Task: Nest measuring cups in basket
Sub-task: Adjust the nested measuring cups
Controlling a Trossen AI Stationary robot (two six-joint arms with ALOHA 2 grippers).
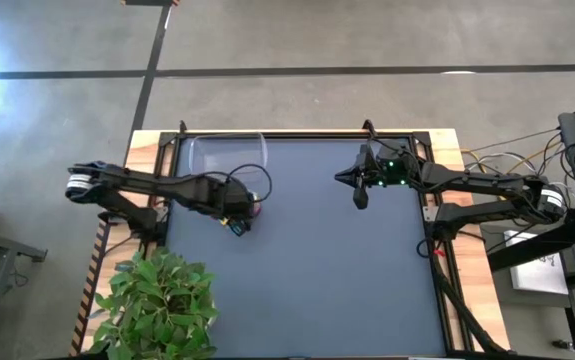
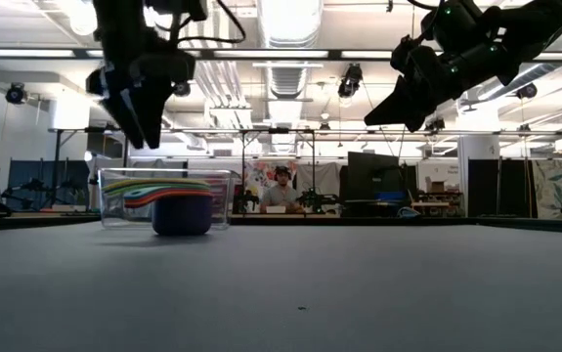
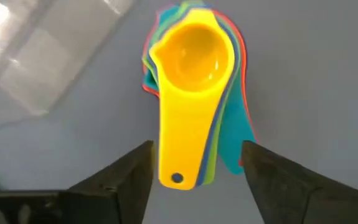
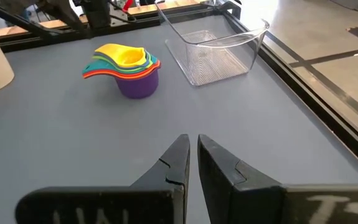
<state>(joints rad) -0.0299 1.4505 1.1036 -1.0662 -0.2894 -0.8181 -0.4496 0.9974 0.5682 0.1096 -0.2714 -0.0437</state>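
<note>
Currently | cups (image 4: 124, 70) sitting nested, at basket's (image 4: 219, 46) 5 o'clock | left gripper (image 3: 194, 165) hovering above, fingers spread, holding nothing | right gripper (image 4: 192, 152) idling, pinched together

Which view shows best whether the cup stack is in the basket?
The right wrist view: the cup stack sits on the table beside the empty basket. The high view hides it under the left gripper; the low view overlaps them.

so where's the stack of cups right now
The nested measuring cups stand on the table's left side, on the mat beside the empty basket, not in it, right under the open left gripper.
</note>
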